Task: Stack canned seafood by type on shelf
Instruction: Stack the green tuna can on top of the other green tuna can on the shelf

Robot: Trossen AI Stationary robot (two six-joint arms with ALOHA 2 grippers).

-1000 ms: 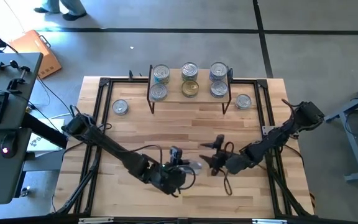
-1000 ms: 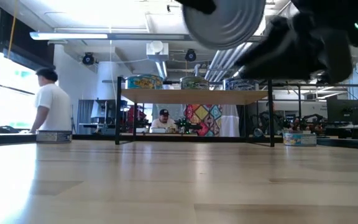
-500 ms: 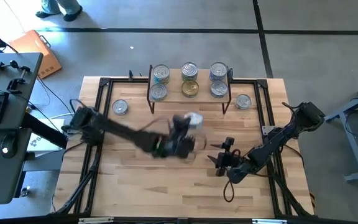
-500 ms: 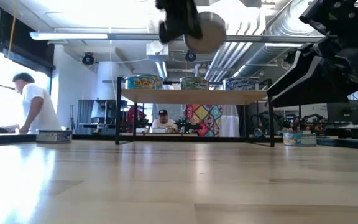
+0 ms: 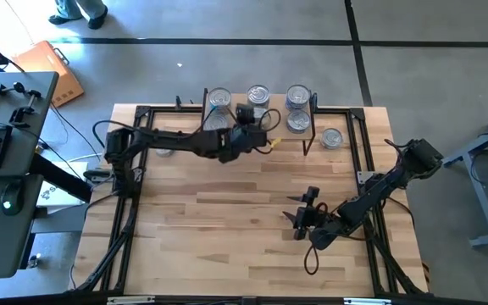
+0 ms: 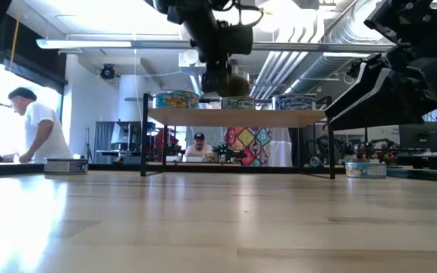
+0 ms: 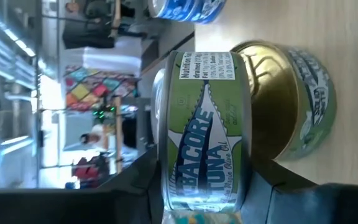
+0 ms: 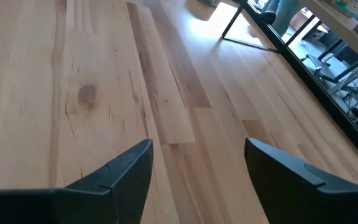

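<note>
My left gripper (image 5: 250,127) reaches over the middle of the shelf (image 5: 278,135), a light wooden rack on black legs at the table's far edge, and is shut on a green-labelled tuna tin (image 7: 207,137). That tin hovers just above a gold-lidded tin (image 7: 291,93) standing on the shelf. Other tins (image 5: 297,97) stand on the shelf in rows. One tin (image 5: 331,138) sits on the table right of the shelf. My right gripper (image 5: 306,217) is open, low over the table's near right part, touching nothing. My left gripper pinches the green-labelled tin between its two fingers (image 7: 135,193), which seem to lie on its two flat faces, with the side label (image 7: 204,168) facing the wrist camera. The fingers come level from the table's near-left side. The tin is lifted clear, above the shelf's tins (image 6: 230,80).
A blue-labelled tin (image 7: 185,7) stands beside the gold one on the shelf. Black frame rails (image 5: 134,169) run along the table's sides. People (image 6: 40,129) are in the room beyond the far edge. Bare wood (image 8: 104,93) lies under the right gripper.
My left gripper has carried the tin from the table's near middle up and toward the far edge, to above the shelf's middle. My right gripper has drawn back a little toward the near right and then kept still.
</note>
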